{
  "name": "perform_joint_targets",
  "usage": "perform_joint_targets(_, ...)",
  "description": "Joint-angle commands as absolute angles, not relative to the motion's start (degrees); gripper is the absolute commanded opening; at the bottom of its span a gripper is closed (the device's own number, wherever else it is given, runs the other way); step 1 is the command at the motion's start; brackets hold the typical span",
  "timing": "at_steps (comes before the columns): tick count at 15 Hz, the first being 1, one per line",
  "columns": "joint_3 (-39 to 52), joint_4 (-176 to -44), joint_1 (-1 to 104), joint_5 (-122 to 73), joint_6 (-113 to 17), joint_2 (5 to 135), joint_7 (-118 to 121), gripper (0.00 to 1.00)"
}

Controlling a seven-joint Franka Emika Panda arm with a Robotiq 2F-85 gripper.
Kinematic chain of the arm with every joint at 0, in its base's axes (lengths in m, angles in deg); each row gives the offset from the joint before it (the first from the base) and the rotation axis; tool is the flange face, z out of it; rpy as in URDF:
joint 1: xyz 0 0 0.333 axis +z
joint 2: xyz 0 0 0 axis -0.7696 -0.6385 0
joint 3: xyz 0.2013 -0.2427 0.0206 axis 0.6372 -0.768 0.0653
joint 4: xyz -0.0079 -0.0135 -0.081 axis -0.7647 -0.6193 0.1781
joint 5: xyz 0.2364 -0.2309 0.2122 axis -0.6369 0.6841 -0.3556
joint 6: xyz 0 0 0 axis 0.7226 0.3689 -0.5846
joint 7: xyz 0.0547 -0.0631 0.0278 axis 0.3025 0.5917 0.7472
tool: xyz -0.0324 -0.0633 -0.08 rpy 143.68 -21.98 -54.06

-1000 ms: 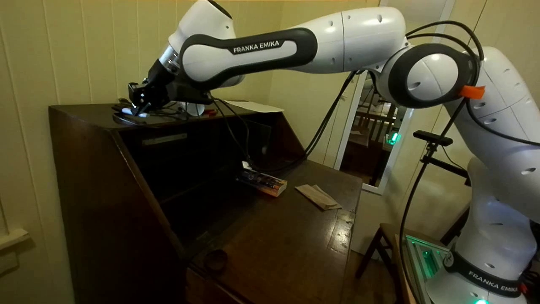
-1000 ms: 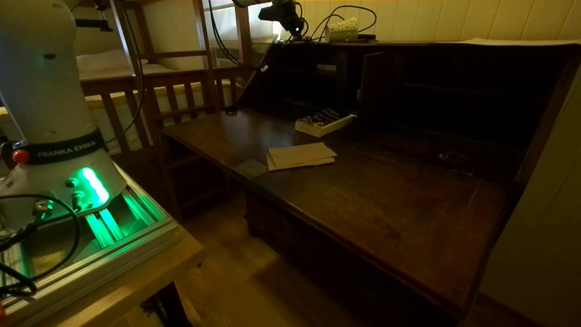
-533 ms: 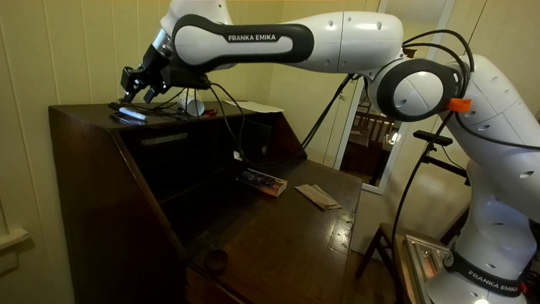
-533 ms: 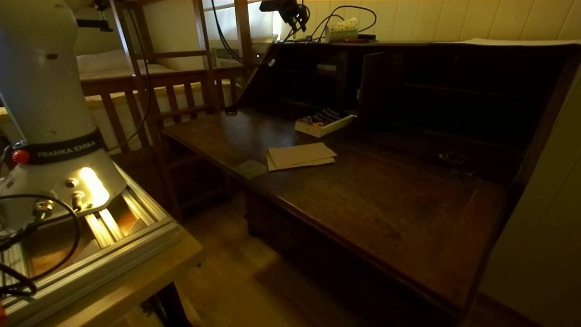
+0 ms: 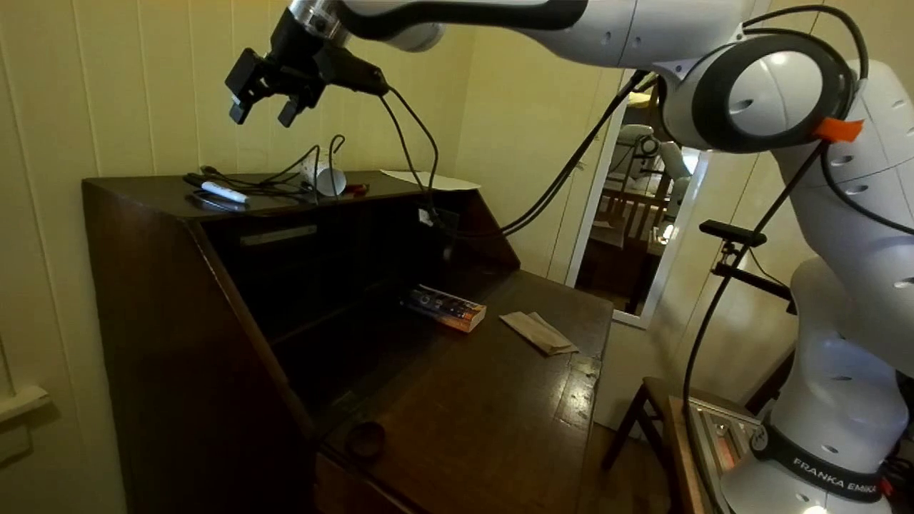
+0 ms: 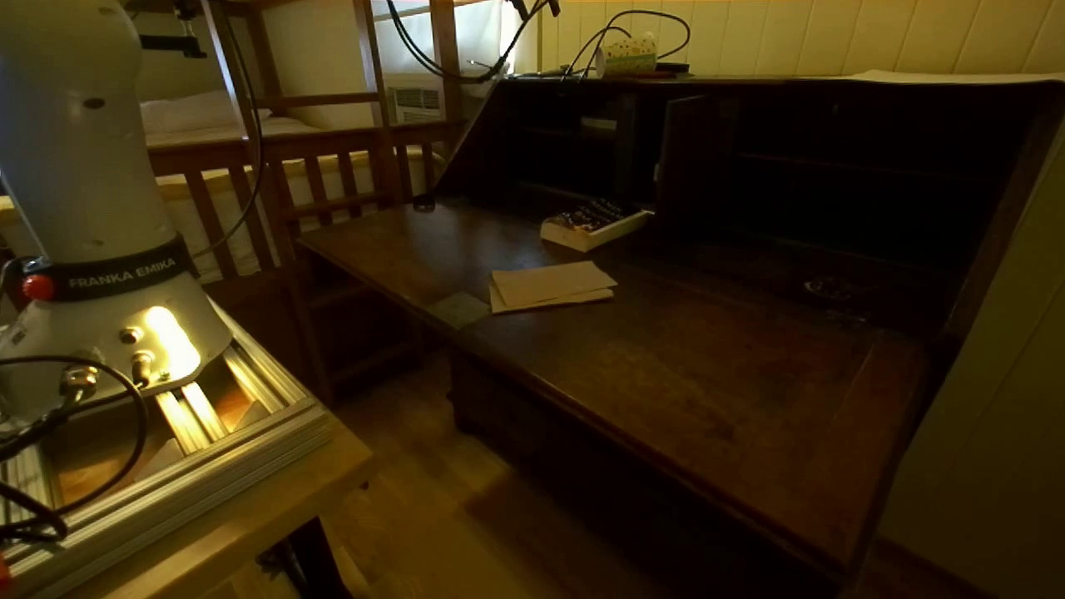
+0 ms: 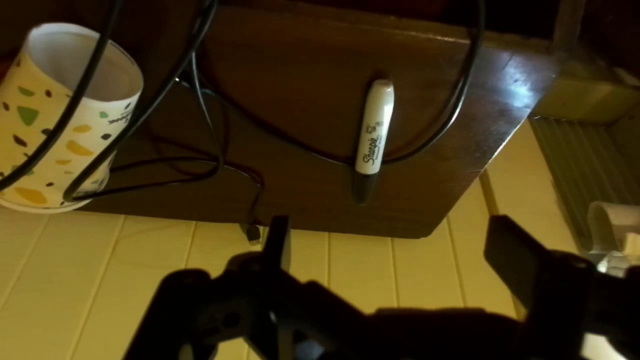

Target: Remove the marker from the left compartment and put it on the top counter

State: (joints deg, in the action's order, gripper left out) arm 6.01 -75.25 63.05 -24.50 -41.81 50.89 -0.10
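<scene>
Hovering well above the top counter (image 5: 146, 189) of the slant-front desk (image 5: 171, 343), with the gripper (image 5: 263, 116) spread wide. As for the dark-capped Sharpie marker (image 7: 372, 130): lying on that counter, outside the dark left compartment (image 5: 300, 278), near a patterned paper cup (image 7: 90, 137) tipped on its side.

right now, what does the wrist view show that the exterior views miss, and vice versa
Only the wrist view: readable Sharpie lettering. Only both exterior views: the book, folded paper and robot's base. Shared by all three: the patterned cup, black cables and top counter; the marker shows in the wrist view and in an exterior view.
</scene>
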Motion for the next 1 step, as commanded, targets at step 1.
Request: perform_joint_targets(1, 6.4, -77.5, 62.9, -24.6, -42.1, 52.8, 1.3, 1.0)
